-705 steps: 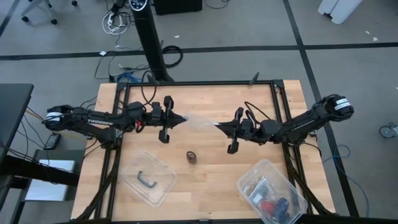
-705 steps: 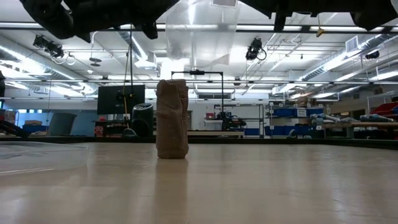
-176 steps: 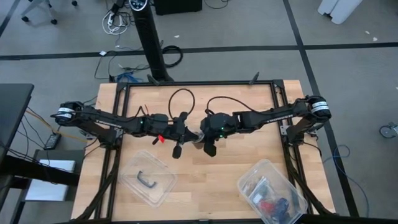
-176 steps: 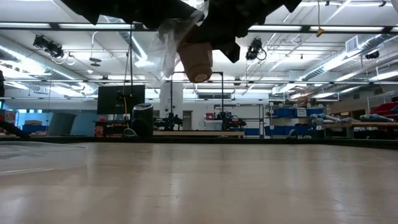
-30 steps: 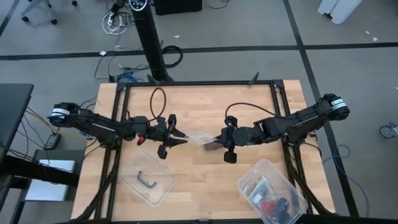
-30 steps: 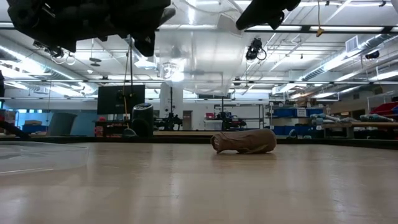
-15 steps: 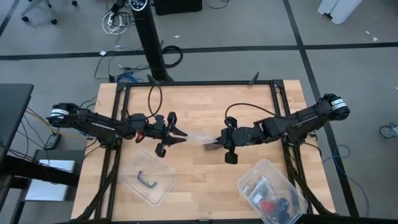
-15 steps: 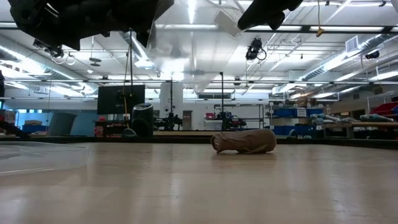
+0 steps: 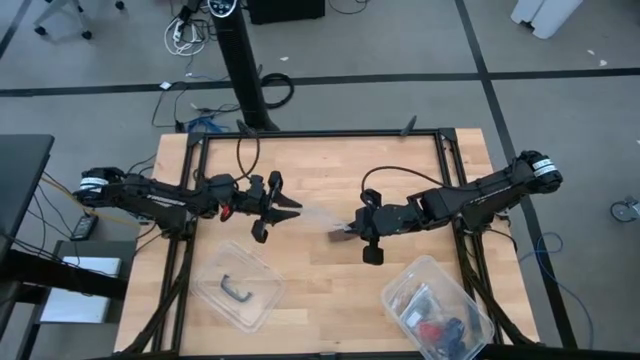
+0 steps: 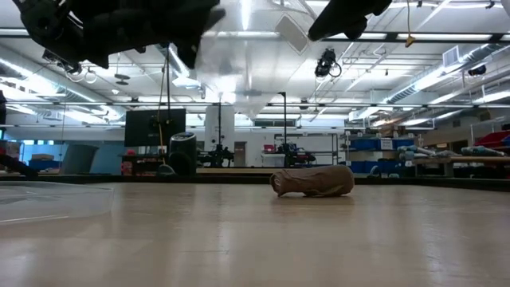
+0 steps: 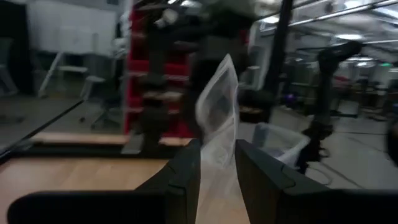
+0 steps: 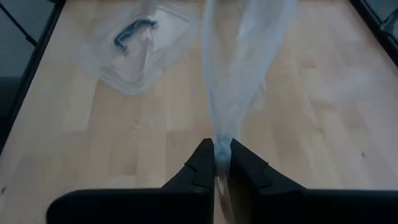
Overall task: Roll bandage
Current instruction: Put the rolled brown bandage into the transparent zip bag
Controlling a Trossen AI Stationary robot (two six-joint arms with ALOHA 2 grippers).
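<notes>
Bandage (image 10: 312,181) already wound into a short brown roll, shown lying on its side on the wooden surface (image 9: 330,170) in the low view; in the high view it is mostly hidden beneath the right arm near the middle of the surface. A clear plastic bag (image 9: 318,218) is held in the air between the two arms. The left pincer (image 11: 217,163) is part open at one end of the bag, and the right pincer (image 12: 222,155) is pressed together on the other end. The rolling itself is judged complete; bagging or putting the roll away appears to be left. Two clear tubs (image 9: 240,289) (image 9: 436,306) are seen at the near edge, apart from the roll.
</notes>
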